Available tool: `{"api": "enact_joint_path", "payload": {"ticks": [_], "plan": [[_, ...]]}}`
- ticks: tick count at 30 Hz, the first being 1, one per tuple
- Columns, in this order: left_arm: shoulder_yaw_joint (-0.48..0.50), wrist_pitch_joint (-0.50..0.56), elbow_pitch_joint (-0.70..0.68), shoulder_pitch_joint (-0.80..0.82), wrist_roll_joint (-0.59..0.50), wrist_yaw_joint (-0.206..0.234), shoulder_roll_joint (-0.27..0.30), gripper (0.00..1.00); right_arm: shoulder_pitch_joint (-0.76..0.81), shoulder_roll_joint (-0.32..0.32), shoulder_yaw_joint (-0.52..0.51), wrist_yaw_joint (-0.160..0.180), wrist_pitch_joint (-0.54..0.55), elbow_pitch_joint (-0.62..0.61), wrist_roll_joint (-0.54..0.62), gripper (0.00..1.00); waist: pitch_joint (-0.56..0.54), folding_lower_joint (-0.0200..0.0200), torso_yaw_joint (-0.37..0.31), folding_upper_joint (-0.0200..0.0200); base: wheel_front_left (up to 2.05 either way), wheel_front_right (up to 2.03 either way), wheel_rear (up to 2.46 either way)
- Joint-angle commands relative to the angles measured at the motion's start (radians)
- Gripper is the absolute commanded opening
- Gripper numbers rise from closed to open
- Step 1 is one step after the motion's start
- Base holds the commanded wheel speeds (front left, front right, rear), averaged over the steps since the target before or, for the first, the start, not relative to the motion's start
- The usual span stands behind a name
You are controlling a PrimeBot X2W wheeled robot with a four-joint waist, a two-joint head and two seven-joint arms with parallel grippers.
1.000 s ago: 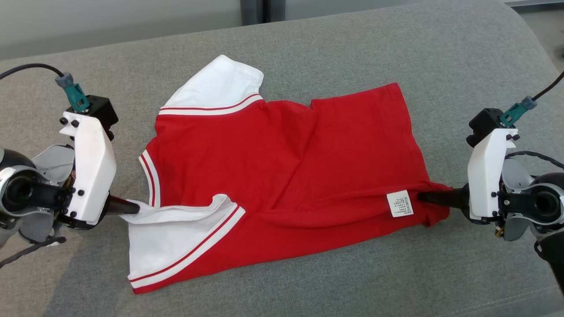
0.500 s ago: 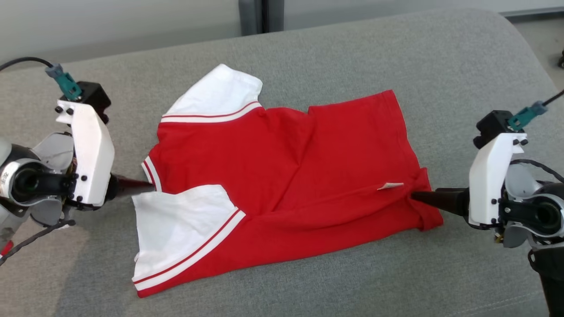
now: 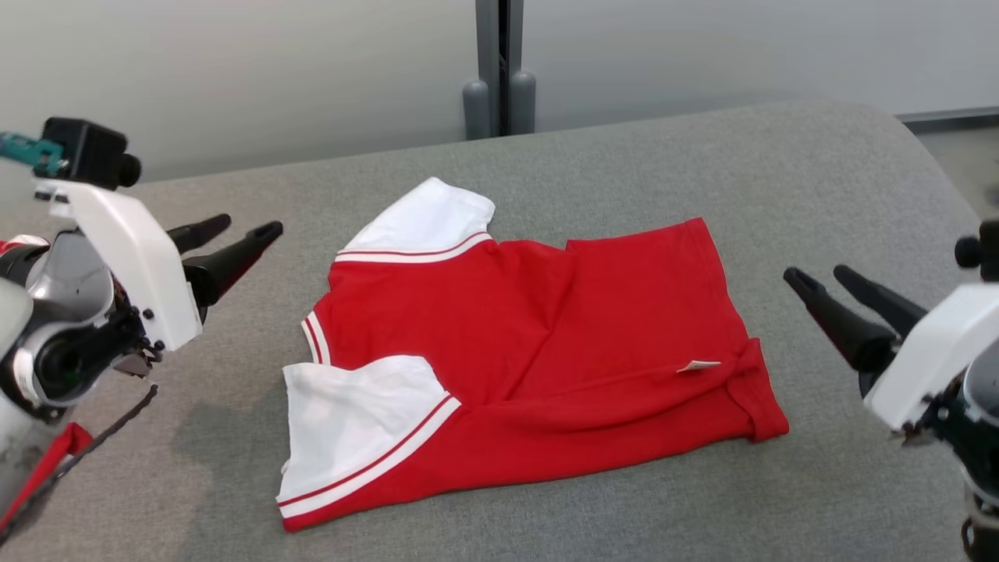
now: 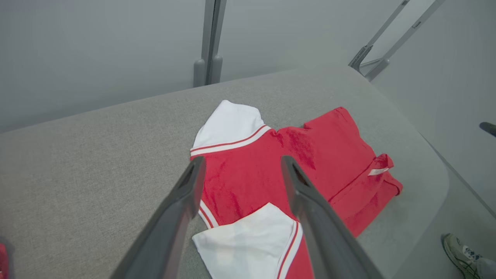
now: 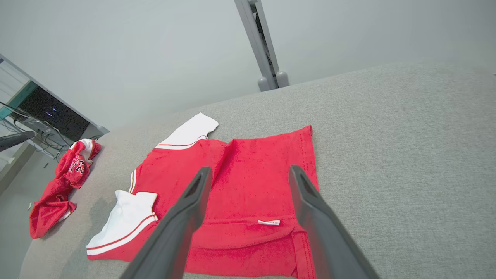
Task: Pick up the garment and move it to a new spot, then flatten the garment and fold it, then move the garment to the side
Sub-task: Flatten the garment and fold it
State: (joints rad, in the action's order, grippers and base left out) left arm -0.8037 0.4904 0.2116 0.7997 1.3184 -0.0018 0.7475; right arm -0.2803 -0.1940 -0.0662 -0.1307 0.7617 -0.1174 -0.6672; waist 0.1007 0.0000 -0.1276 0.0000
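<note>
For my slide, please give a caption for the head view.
With open jaws, the left gripper and right gripper flank a red-and-white shirt on the grey cushion.

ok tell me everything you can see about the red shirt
The red shirt is soft-looking fabric with white sleeves edged in red stripes and a white tag near its hem. It lies flat, wrinkled, on the grey cushion, hem corner curled, between the left gripper and right gripper, touching neither.

Crumpled red jersey (image 5: 58,190) (white lettering) at the grey cushion (image 5: 387,135) edge
</note>
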Motion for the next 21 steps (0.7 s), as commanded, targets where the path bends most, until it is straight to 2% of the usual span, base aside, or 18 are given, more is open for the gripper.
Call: {"api": "enact_joint_path", "payload": {"ticks": [1,6,8,12,16,19,21], "plan": [[0.017,-0.059,-0.019,-0.033,-0.019,0.020,0.006,1.00,0.043,-0.001,-0.001,0.000,-0.050,-0.009,0.016,1.00,-0.018,0.0000,0.010,0.0000,0.00,0.00,0.00],[0.067,-0.318,-0.120,-0.173,-0.095,0.105,0.024,1.00,0.134,0.018,-0.007,0.000,-0.260,-0.046,0.054,1.00,-0.033,0.0000,0.018,0.0000,0.00,0.00,0.00],[0.077,-0.415,-0.154,-0.232,-0.145,0.154,0.040,1.00,0.171,0.021,-0.009,0.000,-0.345,-0.048,0.085,1.00,-0.036,0.0000,0.020,0.0000,0.00,0.00,0.00],[0.101,-0.584,-0.219,-0.361,-0.185,0.247,0.024,1.00,0.235,0.047,-0.030,0.000,-0.491,-0.023,0.112,1.00,-0.039,0.0000,0.027,0.0000,0.00,0.00,0.00],[0.102,-0.694,-0.254,-0.471,-0.215,0.321,-0.005,1.00,0.287,0.051,-0.026,0.000,-0.570,0.026,0.137,1.00,-0.036,0.0000,0.028,0.0000,0.00,0.00,0.00],[0.099,-0.728,-0.267,-0.540,-0.248,0.391,-0.029,1.00,0.313,0.060,-0.022,0.000,-0.606,0.080,0.127,1.00,-0.035,0.0000,0.024,0.0000,0.00,0.00,0.00],[0.093,-0.738,-0.270,-0.585,-0.258,0.423,-0.056,1.00,0.323,0.049,-0.021,0.000,-0.623,0.128,0.124,1.00,-0.032,0.0000,0.024,0.0000,0.00,0.00,0.00]]}}
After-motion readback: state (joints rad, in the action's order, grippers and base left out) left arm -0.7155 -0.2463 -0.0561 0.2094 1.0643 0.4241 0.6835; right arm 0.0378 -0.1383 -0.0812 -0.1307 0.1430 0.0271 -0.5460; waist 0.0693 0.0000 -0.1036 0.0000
